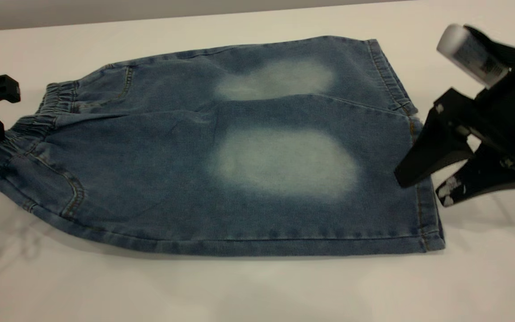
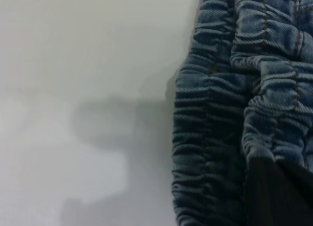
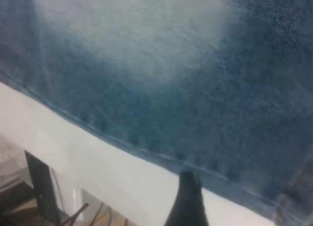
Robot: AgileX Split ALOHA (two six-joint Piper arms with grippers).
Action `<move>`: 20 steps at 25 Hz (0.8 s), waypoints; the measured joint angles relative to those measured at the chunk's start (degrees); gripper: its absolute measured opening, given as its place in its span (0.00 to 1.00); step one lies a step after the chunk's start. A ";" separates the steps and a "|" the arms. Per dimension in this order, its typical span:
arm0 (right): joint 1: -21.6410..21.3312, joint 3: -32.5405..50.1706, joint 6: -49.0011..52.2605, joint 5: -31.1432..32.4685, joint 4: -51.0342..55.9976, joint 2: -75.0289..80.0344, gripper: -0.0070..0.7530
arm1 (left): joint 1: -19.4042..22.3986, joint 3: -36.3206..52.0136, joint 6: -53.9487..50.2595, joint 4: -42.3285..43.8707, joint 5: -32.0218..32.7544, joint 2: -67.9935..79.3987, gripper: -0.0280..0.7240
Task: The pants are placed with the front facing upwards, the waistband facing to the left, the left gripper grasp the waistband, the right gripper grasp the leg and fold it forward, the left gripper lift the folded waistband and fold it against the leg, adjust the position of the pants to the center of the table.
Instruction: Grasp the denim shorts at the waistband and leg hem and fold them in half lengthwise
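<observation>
The blue denim pants [image 1: 239,179] lie flat on the white table [image 1: 239,290], unfolded, with the legs side by side and both faded patches facing up. The ruched waistband [image 1: 56,100] points left. My left gripper [image 1: 2,112] is closed on the waistband. In the left wrist view one dark finger [image 2: 279,196] lies over the gathered waistband [image 2: 210,113]. My right gripper [image 1: 420,190] stands open just right of the leg hems, slightly above the table. The right wrist view shows the denim [image 3: 171,64] and one finger [image 3: 188,199] at the pants' edge.
The table's far edge [image 1: 150,20] runs along the top of the exterior view. Bare white surface surrounds the pants, widest in front. Past the table's edge in the right wrist view, a dark post with cables [image 3: 41,192] stands below.
</observation>
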 joint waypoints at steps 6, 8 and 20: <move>0.00 0.00 -0.33 -1.68 -1.23 3.68 0.68 | 0.00 0.00 0.00 0.00 0.00 0.00 0.07; 0.00 0.00 -0.35 -1.76 -1.15 4.34 0.68 | 0.00 0.00 0.00 0.00 -0.04 0.00 0.07; 4.21 0.00 -9.27 1.79 7.12 6.77 0.66 | 0.00 0.00 0.00 0.00 0.02 0.00 0.07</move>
